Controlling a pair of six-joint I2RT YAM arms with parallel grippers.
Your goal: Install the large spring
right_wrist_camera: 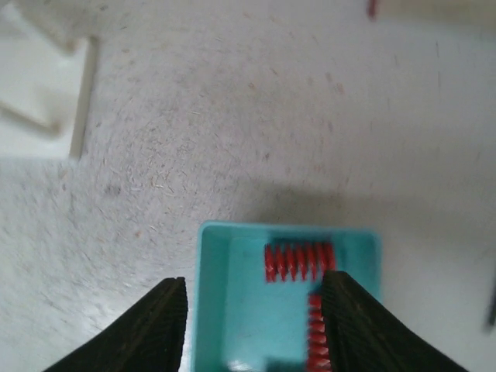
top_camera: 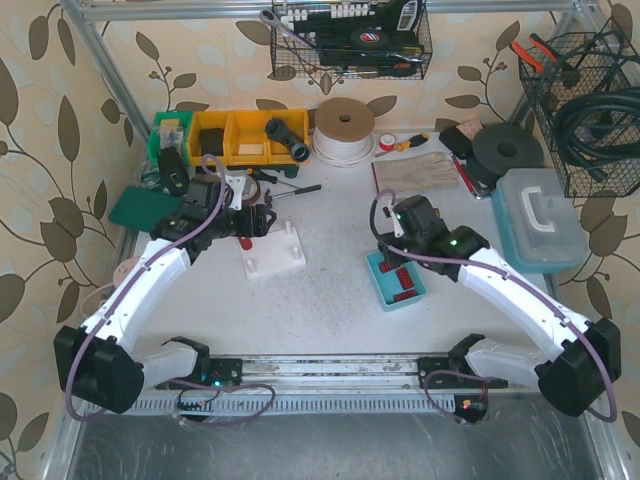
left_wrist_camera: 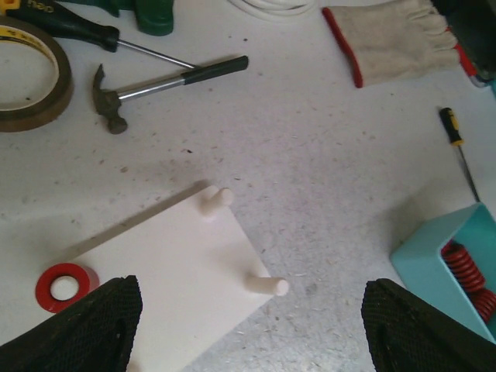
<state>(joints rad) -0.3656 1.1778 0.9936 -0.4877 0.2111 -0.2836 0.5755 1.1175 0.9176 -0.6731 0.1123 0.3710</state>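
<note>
A white base plate (top_camera: 272, 257) with four upright pegs lies at mid table; the left wrist view shows the plate (left_wrist_camera: 170, 287) and its pegs (left_wrist_camera: 267, 285). A teal tray (top_camera: 384, 290) holds red springs (top_camera: 403, 281). In the right wrist view one spring (right_wrist_camera: 298, 261) lies crosswise in the tray (right_wrist_camera: 232, 310) and another (right_wrist_camera: 318, 341) lengthwise, partly behind a finger. I cannot tell which is the large one. My right gripper (right_wrist_camera: 256, 325) is open and empty above the tray's far end. My left gripper (left_wrist_camera: 248, 325) is open and empty over the plate's edge.
A red spring sits on one of the plate's pegs. A hammer (left_wrist_camera: 155, 84), a brown tape ring (left_wrist_camera: 31, 77), a glove (left_wrist_camera: 395, 39) and a small screwdriver (left_wrist_camera: 457, 143) lie further back. Yellow bins (top_camera: 240, 135) and a toolbox (top_camera: 540, 215) stand at the table's edges.
</note>
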